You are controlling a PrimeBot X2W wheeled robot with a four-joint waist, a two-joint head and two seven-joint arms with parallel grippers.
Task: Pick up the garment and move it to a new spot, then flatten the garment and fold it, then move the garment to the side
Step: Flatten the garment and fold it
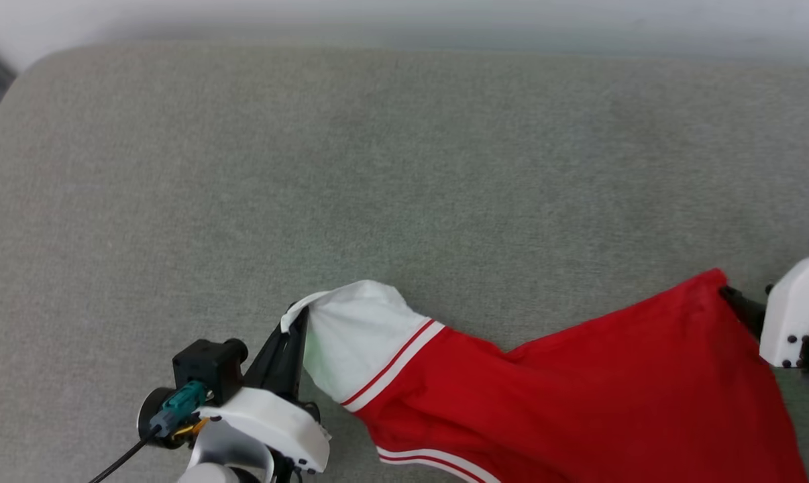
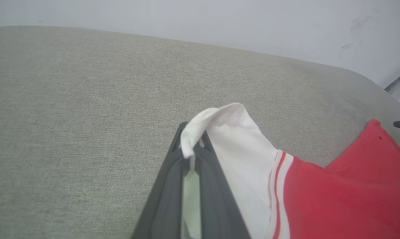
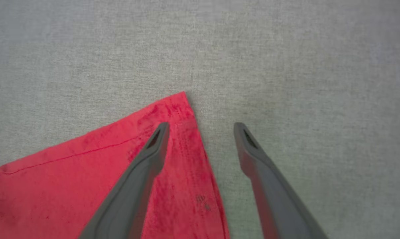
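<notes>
The red garment (image 1: 579,376) lay on the cushion (image 1: 378,168), its white end pinched by the left gripper (image 1: 301,320). The right gripper (image 3: 201,127) gaped open, one finger (image 3: 147,162) over the red corner: clear in the right wrist view, a dark tip in the head view.

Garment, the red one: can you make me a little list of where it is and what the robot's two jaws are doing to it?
garment: red, with a white panel and stripe trim, stretched out between the two arms
lying on: grey fabric cushion
left jaws: shut on the white panel's edge
right jaws: open, one finger over the red corner, the other over bare cushion, not gripping
folded: not yet
</notes>
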